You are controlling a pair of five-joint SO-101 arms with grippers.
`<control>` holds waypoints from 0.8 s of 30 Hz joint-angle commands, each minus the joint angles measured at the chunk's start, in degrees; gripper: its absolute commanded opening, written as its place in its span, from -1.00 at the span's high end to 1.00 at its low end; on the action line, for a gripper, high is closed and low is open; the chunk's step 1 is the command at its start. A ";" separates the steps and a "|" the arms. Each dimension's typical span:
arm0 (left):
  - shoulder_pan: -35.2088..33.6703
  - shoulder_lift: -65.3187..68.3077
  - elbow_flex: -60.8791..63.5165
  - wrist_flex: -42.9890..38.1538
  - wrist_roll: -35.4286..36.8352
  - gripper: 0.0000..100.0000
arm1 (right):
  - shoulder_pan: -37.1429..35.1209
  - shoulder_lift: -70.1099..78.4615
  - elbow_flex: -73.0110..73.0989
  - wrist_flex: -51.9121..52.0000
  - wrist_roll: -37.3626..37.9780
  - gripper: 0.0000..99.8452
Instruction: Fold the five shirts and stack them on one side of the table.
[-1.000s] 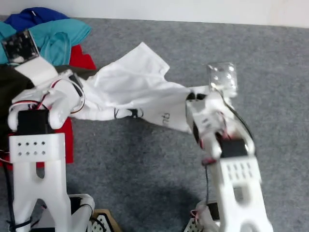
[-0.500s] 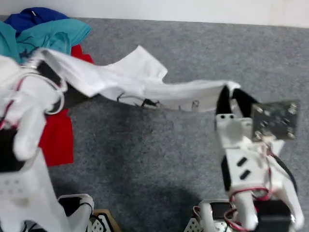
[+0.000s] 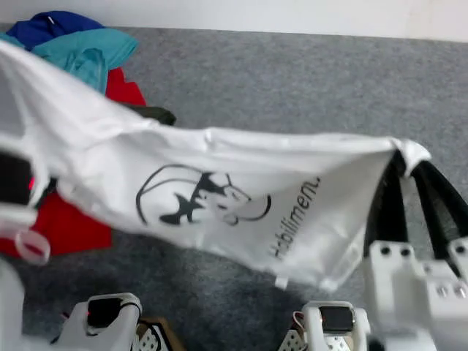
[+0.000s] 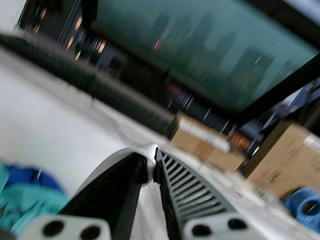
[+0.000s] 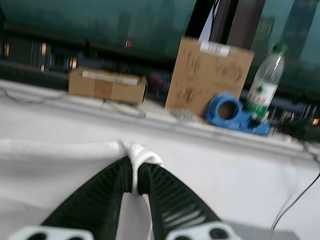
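Note:
A white shirt with a black print hangs spread in the air above the table, stretched between both arms. My right gripper is shut on its right upper corner, and the right wrist view shows a knot of white fabric pinched at the tips of the right gripper. In the left wrist view my left gripper is shut on the shirt's other corner, which runs off the high view's left edge. The other shirts lie in a heap at the far left: blue, teal, red and a dark one.
The grey table surface stretches bare to the right of the heap and behind the raised shirt. More red cloth lies at the left under the shirt. Both arm bases stand at the front edge.
Both arms have lifted the white shirt off the table and pulled it apart. It went from a bunched strip to a wide hanging sheet with the print showing.

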 commanded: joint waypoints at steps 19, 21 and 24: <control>-5.32 0.84 23.34 -17.05 0.53 0.99 | 0.92 1.36 14.99 -4.18 0.62 0.99; -5.23 0.92 31.69 -24.88 0.62 0.99 | 0.92 1.45 20.35 -9.19 0.62 0.99; -4.97 0.92 43.21 -37.01 0.62 0.99 | 0.92 1.45 29.23 -17.80 0.62 0.99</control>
